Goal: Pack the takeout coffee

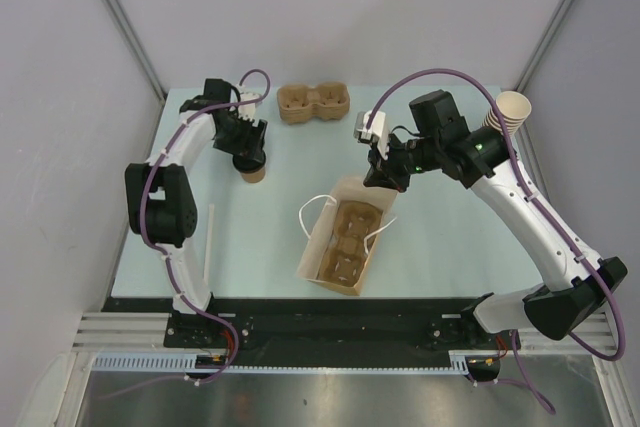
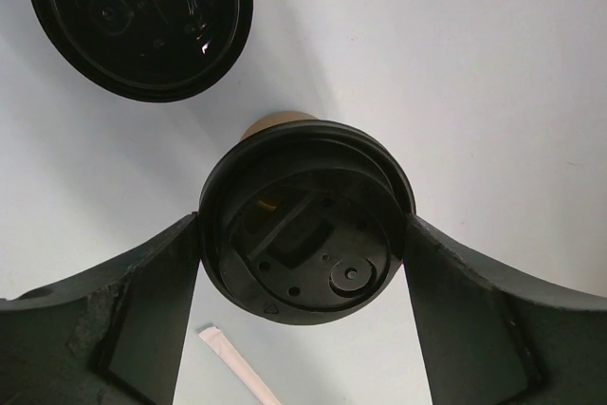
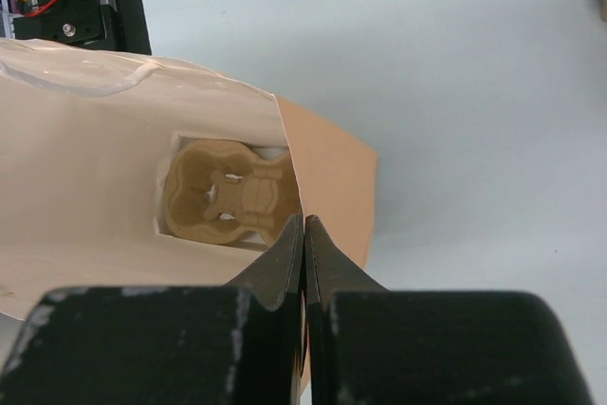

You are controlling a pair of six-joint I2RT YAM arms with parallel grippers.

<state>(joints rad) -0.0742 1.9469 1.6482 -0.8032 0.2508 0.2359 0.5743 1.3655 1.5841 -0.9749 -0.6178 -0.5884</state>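
The tan paper cup (image 1: 254,173) stands on the table at the back left. In the left wrist view its black lid (image 2: 313,187) sits on top of it, and only a sliver of the cup (image 2: 281,121) shows behind. My left gripper (image 1: 247,147) is over the cup, and both fingers of my left gripper (image 2: 302,227) press the lid's rim from either side. My right gripper (image 1: 384,173) is shut on the far rim of the open paper bag (image 1: 318,239). In the right wrist view the right gripper (image 3: 303,227) pinches the bag's edge (image 3: 327,168).
A pulp two-cup tray (image 1: 345,237) lies inside the bag and also shows in the right wrist view (image 3: 223,192). A second pulp tray (image 1: 313,104) is at the back. A stack of cups (image 1: 508,110) stands at the back right. A spare black lid (image 2: 142,16) and a wrapped stick (image 1: 210,237) lie near the cup.
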